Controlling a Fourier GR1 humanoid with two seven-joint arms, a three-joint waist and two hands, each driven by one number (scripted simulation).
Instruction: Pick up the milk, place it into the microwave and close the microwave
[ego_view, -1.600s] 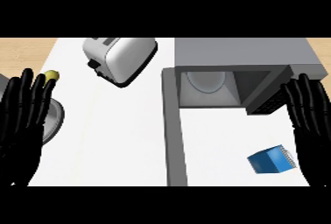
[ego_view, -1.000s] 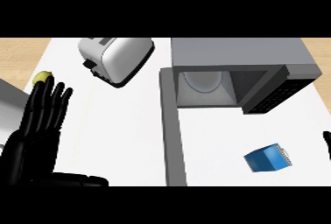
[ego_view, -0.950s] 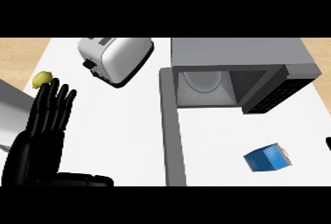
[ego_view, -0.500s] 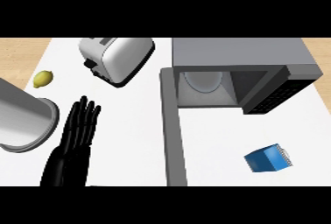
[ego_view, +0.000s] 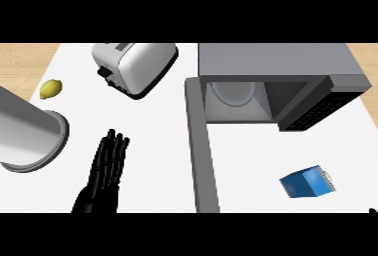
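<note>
The milk (ego_view: 304, 182) is sitting near the worktop's front right corner, probably light and stiff, best gripped across its flat sides, while the left hand (ego_view: 107, 167) is lying straight-fingered, pressed together.

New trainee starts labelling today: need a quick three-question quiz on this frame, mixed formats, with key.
1. True or false: the microwave door is open.
2. What yellow thing lies left of the toaster?
3. The milk is: A) inside the microwave; B) on the counter, right of the open door; C) against the toaster.
Key: 1 true; 2 lemon; 3 B.
</note>
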